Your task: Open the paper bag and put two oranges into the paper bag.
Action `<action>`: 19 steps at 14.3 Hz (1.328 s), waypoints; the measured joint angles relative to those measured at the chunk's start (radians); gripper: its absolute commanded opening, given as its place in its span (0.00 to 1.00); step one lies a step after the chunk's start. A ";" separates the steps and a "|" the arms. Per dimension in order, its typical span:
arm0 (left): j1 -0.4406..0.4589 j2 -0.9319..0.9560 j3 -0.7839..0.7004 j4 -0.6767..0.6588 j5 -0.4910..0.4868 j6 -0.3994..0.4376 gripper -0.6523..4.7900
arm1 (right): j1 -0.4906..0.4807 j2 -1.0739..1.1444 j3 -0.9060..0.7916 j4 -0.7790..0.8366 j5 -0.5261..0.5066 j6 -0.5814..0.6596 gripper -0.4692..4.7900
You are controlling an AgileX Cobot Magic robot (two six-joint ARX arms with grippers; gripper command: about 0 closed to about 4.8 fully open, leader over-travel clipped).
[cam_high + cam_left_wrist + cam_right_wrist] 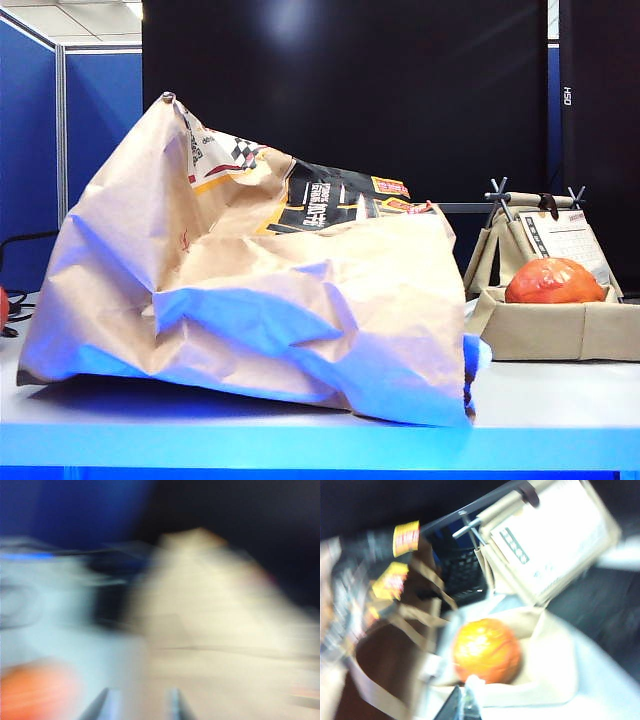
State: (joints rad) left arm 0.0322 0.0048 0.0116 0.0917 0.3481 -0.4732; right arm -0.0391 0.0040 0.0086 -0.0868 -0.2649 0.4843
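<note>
Paper bag: the paper bag [270,290] lay slumped on its side across the bench [540,415], filling the left and middle of the exterior view; its printed black panel with white characters sat near its top, at about 1 o'clock from its middle.
Bag mouth: in the right wrist view the bag's dark brown inside [380,665] and its paper handles showed, so the mouth faced the fabric tray.
Orange in tray: one orange [555,281] rested in the beige fabric tray [560,335] at 3 o'clock from the bag, close beside it; whether bag and tray touched could not be told.
Second orange: a blurred orange shape [35,692] lay low in the left wrist view; a sliver of red-orange [3,305] also showed at the exterior view's left edge, at 9 o'clock from the bag.
Card: a white printed card [568,240] stood tilted behind the tray.
Left hand: the left hand [141,706] appeared only as two finger tips at the frame's edge, with a visible gap between them and nothing in it; the bag [220,630] lay ahead of it, the blurred orange at about 9 o'clock from it.
Right hand: the right hand [462,702] was closed with nothing between the fingers; the orange [486,650] sat just ahead at 12 o'clock, apart from it.
Exterior view: neither hand was seen there.
</note>
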 measured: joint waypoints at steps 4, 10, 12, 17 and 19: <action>0.000 0.000 0.174 0.060 0.289 -0.192 0.16 | 0.000 0.000 0.000 0.132 -0.110 0.077 0.19; 0.000 0.358 0.770 -0.389 0.439 -0.120 0.15 | 0.000 0.000 0.094 0.298 -0.127 0.126 0.44; -0.002 0.558 0.916 -0.481 0.558 -0.090 0.15 | 0.000 0.000 0.143 0.303 -0.093 0.124 0.44; -0.352 1.023 1.254 -0.666 0.496 -0.005 0.16 | 0.000 0.000 0.167 0.285 -0.076 0.122 0.44; -0.686 1.234 1.411 -0.815 0.069 0.172 0.16 | 0.000 0.000 0.167 0.267 -0.077 0.122 0.44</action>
State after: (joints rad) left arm -0.6540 1.2392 1.4223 -0.7235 0.4171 -0.3012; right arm -0.0391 0.0044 0.1753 0.1799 -0.3416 0.6060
